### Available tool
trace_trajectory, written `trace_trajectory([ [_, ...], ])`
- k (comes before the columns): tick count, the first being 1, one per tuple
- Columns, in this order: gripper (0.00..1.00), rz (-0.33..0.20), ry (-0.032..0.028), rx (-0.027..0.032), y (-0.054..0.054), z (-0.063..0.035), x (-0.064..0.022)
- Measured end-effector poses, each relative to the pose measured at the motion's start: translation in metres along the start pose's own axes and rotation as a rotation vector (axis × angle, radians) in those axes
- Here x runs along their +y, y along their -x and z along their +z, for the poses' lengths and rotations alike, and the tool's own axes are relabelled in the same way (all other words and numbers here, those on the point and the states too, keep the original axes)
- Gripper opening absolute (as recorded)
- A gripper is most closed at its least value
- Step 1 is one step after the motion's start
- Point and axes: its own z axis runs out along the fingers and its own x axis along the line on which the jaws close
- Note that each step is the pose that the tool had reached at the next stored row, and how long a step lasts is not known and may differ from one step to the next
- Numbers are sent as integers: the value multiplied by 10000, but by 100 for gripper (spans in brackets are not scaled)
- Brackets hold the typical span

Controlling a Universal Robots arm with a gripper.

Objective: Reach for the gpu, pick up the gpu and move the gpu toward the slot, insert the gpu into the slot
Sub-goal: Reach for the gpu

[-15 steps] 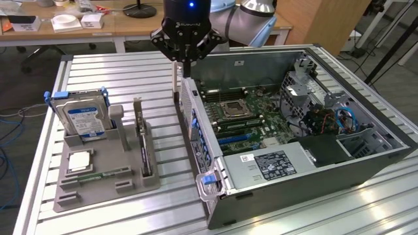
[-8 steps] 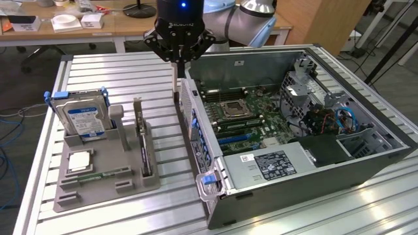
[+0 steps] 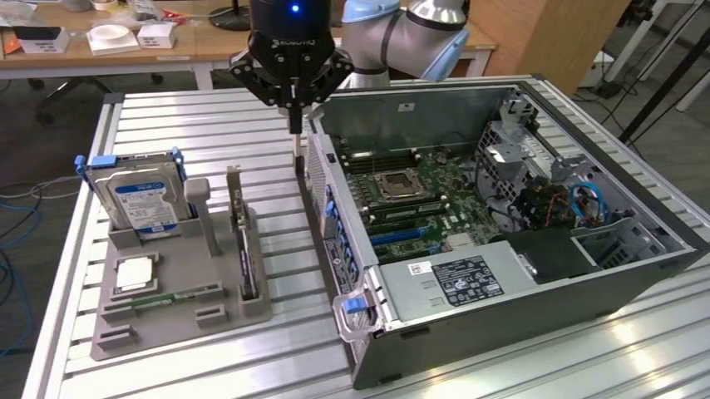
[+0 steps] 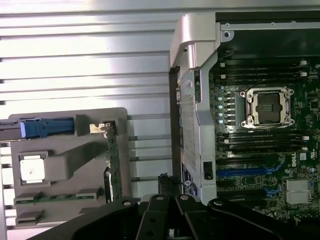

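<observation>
The claw (image 3: pixel 296 154) hung with its two thin fingers pressed together, and nothing was pinched between them. It stood above the slatted metal surface (image 3: pixel 189 125), just beside the back corner of the open computer case (image 3: pixel 500 332), in the gap between the case's outer wall and the grey holder (image 3: pixel 211 317).

The gpu (image 3: pixel 242 241) was in that holder, standing on its long edge in a narrow groove along the side nearest the case. Its silver end bracket pointed up at the end closest to the claw. In the exterior view the card lay below the claw and a little toward the exterior view's left, near it but clearly apart, with no contact between them. In the wrist view the card appeared as a thin green strip along the holder's edge, with bare slats between it and the case wall.

A blue-labelled hard drive (image 3: pixel 139 204) stood upright at the holder's far end. A square silver chip (image 3: pixel 133 273) and a narrow green memory stick (image 3: pixel 178 297) lay in their own recesses. Inside the case the motherboard (image 3: pixel 411 195) lay exposed, with blue expansion slots (image 3: pixel 394 237) visible.
</observation>
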Motion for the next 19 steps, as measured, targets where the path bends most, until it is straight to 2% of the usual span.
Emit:
trace_trajectory([
  [19,11,0,1,0,-350,1,-27],
])
